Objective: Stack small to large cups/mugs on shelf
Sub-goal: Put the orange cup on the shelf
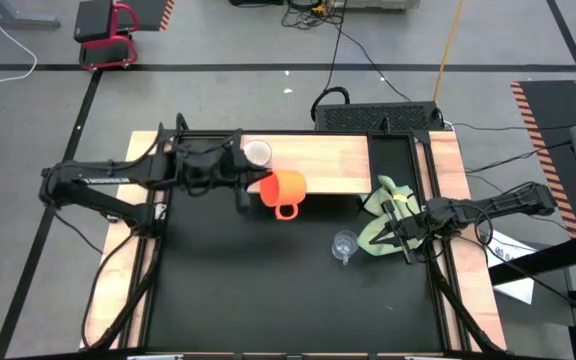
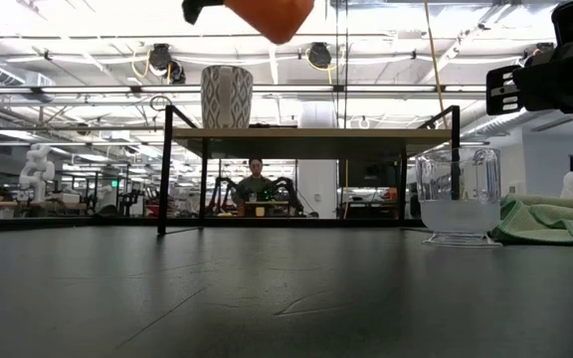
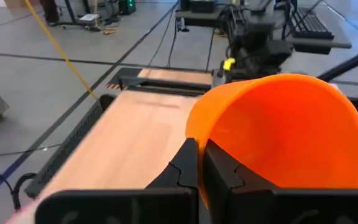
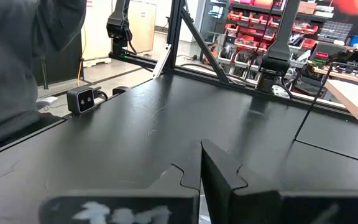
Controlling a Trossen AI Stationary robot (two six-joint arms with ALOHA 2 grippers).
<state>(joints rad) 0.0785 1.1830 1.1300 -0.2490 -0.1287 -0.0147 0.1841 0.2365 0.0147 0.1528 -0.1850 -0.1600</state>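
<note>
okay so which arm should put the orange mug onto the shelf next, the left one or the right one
Left, most likely. The left gripper is already shut on the orange mug, held in the air at the shelf front edge, near the white mug. The right gripper waits over the green cloth, shut and empty.
</note>
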